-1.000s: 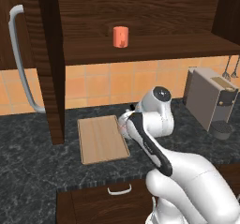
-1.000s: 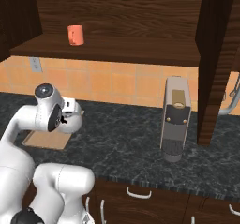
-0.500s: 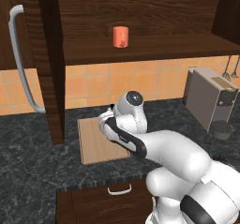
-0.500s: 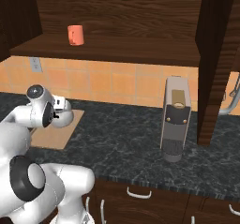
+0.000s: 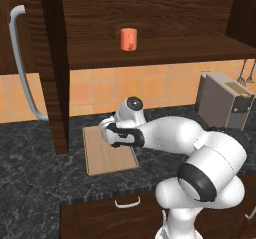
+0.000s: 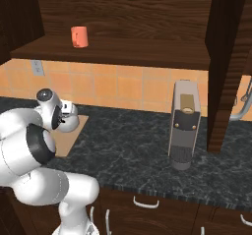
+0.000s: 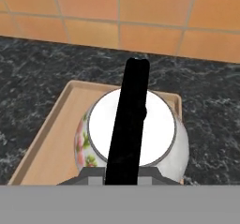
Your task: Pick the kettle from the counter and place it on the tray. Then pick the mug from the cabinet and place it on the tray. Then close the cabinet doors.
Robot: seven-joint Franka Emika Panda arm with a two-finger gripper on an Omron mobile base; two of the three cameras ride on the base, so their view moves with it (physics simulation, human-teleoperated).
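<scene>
Dark marbled counter (image 5: 30, 183) under orange tile, open cabinet (image 5: 150, 13) above. Left door (image 5: 20, 43) swung wide at 9 o'clock. Tray (image 5: 100, 158) lies flat on the stone left of centre; kettle (image 7: 136, 134) sits over its far half, black handle upright. Gripper (image 5: 111, 133) closed partway on that handle, fingertips hidden beneath the hand. Mug (image 5: 128, 38) at 12 o'clock on the cabinet shelf. Coffee machine (image 5: 225, 103) at 3 o'clock.
</scene>
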